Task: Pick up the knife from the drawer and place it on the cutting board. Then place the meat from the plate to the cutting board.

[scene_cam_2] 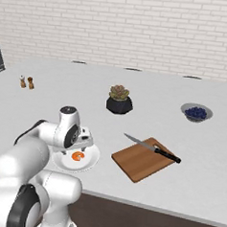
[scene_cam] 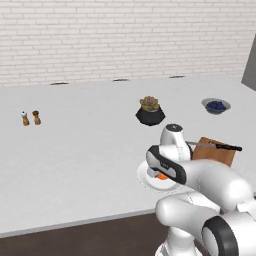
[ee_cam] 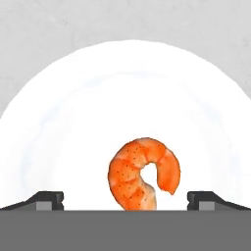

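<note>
Tabletop [scene_cam_2: 177, 187]: pale grey, matt, faintly mottled like stone; board [scene_cam_2: 138, 161]: orange-brown wood, smooth, fine grain; knife [scene_cam_2: 152, 148]: thin grey metal blade, dark matt handle; plate [ee_cam: 73, 122]: white, smooth, glazed look, soft sheen; meat [ee_cam: 142, 174]: orange-red, glossy, finely speckled; pot [scene_cam_2: 119, 105]: black, faceted, matt; bowl [scene_cam_2: 196, 112]: grey, smooth; wall [scene_cam_2: 140, 26]: whitish brick, rough

curled meat [ee_cam: 142, 174] on white plate [ee_cam: 73, 122], jaws wide
</note>
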### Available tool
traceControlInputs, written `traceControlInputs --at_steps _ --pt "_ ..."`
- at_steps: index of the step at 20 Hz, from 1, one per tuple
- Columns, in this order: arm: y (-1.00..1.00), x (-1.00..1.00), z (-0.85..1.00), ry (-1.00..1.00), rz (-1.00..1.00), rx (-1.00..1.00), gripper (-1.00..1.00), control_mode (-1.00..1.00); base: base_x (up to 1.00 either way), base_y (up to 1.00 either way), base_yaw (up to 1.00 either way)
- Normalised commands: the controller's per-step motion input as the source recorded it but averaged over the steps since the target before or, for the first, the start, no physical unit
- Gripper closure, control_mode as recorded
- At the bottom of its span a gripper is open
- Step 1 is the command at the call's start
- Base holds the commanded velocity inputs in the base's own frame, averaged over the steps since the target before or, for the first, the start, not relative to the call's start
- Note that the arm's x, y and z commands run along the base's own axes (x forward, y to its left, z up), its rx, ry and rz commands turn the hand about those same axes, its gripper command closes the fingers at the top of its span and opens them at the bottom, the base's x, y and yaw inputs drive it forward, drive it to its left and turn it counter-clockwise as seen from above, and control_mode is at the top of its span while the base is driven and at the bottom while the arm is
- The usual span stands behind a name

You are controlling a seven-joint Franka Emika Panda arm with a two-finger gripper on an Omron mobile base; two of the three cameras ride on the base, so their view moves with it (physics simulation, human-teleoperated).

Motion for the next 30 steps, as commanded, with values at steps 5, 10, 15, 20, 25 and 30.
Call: traceControlInputs --at_steps 5,10,15,20,25,30 --pt "0.00 0.02 -0.24 0.00 0.12 0.00 -1.00 -1.00 0.00 0.00 0.00" --pt "-0.08 0.00 -0.24 0.00 0.11 0.00 -1.00 -1.00 0.00 0.00 0.00" --pt "-0.09 0.00 -0.23 0.00 0.08 0.00 -1.00 -1.00 0.00 0.00 0.00" --pt "0.00 0.00 -0.26 0.00 0.06 -0.02 -1.00 -1.00 0.00 0.00 0.00" --pt "0.00 0.00 -0.17 0.00 0.05 -0.02 -1.00 -1.00 0.00 0.00 0.00" --pt "0.00 0.00 -0.08 0.00 0.06 0.00 -1.00 -1.00 0.00 0.00 0.00"
